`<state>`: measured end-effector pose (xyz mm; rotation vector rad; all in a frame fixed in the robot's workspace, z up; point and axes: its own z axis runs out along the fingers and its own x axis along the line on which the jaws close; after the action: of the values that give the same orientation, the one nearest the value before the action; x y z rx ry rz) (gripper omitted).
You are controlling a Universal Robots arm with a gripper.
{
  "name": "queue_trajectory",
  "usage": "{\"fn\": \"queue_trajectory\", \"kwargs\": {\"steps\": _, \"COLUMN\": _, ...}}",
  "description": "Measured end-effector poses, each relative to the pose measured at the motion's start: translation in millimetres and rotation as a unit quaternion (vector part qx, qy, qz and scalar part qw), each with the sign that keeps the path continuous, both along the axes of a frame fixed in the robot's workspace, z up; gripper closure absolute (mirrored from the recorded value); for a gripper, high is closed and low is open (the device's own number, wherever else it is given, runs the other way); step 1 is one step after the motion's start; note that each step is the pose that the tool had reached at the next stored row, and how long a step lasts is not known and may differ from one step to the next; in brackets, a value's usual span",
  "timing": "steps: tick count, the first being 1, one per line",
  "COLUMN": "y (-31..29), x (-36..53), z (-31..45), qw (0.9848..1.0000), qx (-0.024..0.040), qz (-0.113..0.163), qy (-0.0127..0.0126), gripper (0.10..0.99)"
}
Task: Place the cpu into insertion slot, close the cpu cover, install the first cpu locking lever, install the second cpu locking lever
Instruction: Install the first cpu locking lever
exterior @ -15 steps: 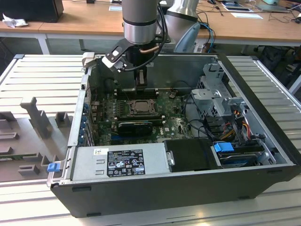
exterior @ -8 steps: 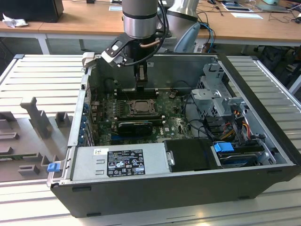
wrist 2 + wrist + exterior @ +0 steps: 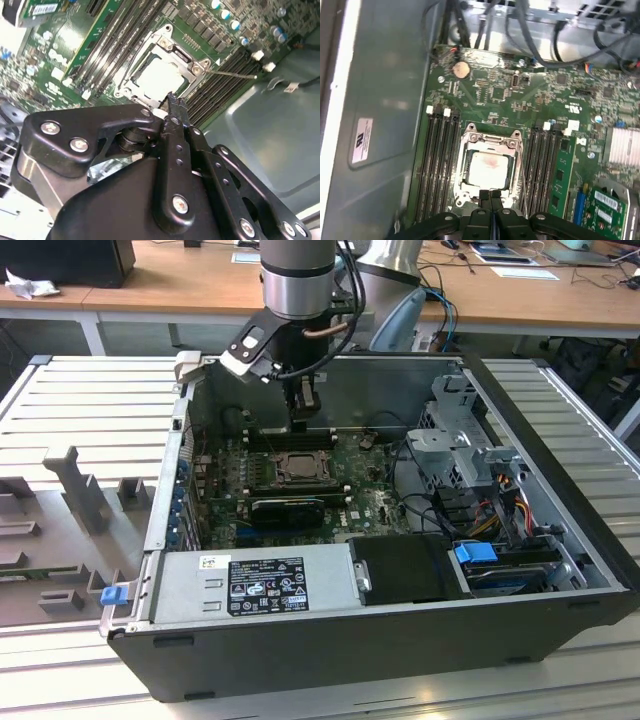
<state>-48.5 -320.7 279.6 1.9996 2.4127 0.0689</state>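
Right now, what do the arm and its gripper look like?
The arm is a silver-grey cylinder with a dark band and black cables alongside. The gripper is black: jointed link bars fastened with silver screws, tapering to two slim fingers.

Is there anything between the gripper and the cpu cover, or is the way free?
Nothing visible stands between them. In the first wrist view the gripper hangs with its fingers shut, just at the socket's edge. The cpu cover lies framing the cpu, uncovered by any cable or part.
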Motion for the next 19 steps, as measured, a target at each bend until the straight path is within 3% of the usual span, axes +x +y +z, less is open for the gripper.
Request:
{"fn": "queue_trajectory", "kwargs": {"steps": 2, "y": 0.0, "x": 0.0, "z": 0.0, "qw": 0.9998, "qx": -0.0005, "qz": 0.020, "qy": 0.0000, "gripper": 0.980}}
{"fn": "queue_trajectory", "kwargs": {"steps": 5, "y": 0.0, "x": 0.0, "z": 0.0, "qw": 0.9981, "qx": -0.0011, "qz": 0.062, "qy": 0.0000, "gripper": 0.980}}
{"fn": "queue_trajectory", "kwargs": {"steps": 9, "y": 0.0, "x": 0.0, "z": 0.0, "qw": 0.9939, "qx": -0.0011, "qz": 0.110, "qy": -0.0001, "gripper": 0.980}}
{"fn": "queue_trajectory", "kwargs": {"steps": 10, "y": 0.0, "x": 0.0, "z": 0.0, "qw": 0.9920, "qx": -0.0011, "qz": 0.127, "qy": -0.0001, "gripper": 0.980}}
{"fn": "queue_trajectory", "kwargs": {"steps": 13, "y": 0.0, "x": 0.0, "z": 0.0, "qw": 0.9885, "qx": -0.0015, "qz": 0.151, "qy": -0.0001, "gripper": 0.980}}
{"fn": "queue_trajectory", "kwargs": {"steps": 14, "y": 0.0, "x": 0.0, "z": 0.0, "qw": 0.9859, "qx": -0.0015, "qz": 0.167, "qy": -0.0001, "gripper": 0.980}}
{"fn": "queue_trajectory", "kwargs": {"steps": 16, "y": 0.0, "x": 0.0, "z": 0.0, "qw": 0.9833, "qx": -0.0015, "qz": 0.182, "qy": -0.0001, "gripper": 0.980}}
{"fn": "queue_trajectory", "kwargs": {"steps": 18, "y": 0.0, "x": 0.0, "z": -0.4, "qw": 0.9783, "qx": -0.0014, "qz": 0.207, "qy": -0.0001, "gripper": 0.980}}
{"fn": "queue_trajectory", "kwargs": {"steps": 19, "y": 0.0, "x": 0.0, "z": -1.0, "qw": 0.9768, "qx": -0.0013, "qz": 0.214, "qy": 0.0001, "gripper": 0.980}}
